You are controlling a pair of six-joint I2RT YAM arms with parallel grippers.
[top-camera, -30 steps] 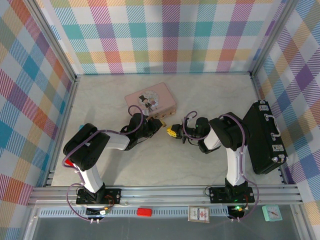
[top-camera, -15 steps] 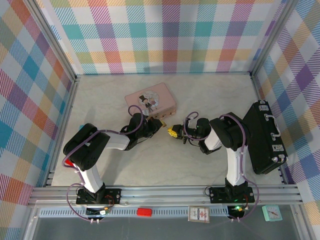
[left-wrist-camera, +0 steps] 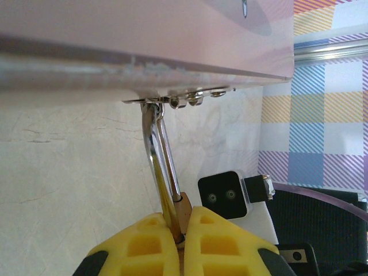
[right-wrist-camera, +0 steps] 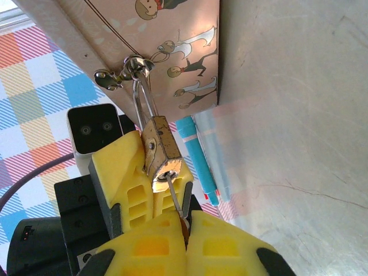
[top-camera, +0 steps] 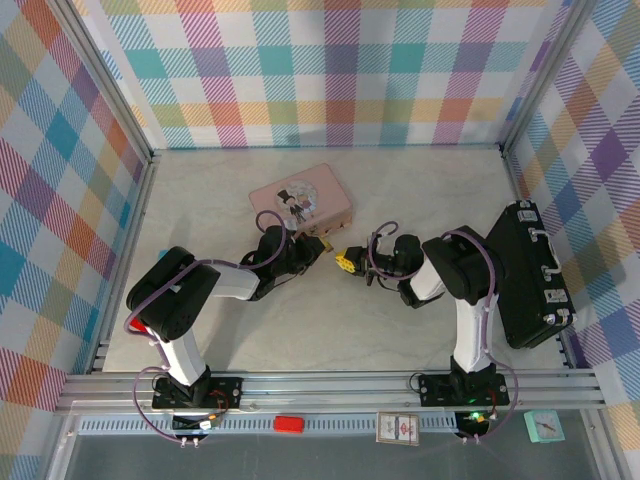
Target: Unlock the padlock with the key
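Right hand (right-wrist-camera: pixel 185 230), closed tight on the key (right-wrist-camera: pixel 174 198), has its shaft pointing straight ahead into the padlock (right-wrist-camera: pixel 160 150), whose body the left hand (left-wrist-camera: pixel 182 227) clamps.

The padlock (right-wrist-camera: pixel 161 150) hangs by its silver shackle from the clasp (right-wrist-camera: pixel 123 72) of the pink tin (right-wrist-camera: pixel 172 52) above it, brass body tilted, keyhole facing down. Just below the padlock, the right pincer (right-wrist-camera: pixel 185 218) is clamped on the thin dark key (right-wrist-camera: pixel 175 198), whose tip sits in the keyhole. Against the padlock's left side, the left pincer (right-wrist-camera: pixel 133 165) grips the body. Right of the padlock lie blue stick-like things (right-wrist-camera: pixel 196 164), and beyond them the pale marbled worktop (right-wrist-camera: pixel 293 115).
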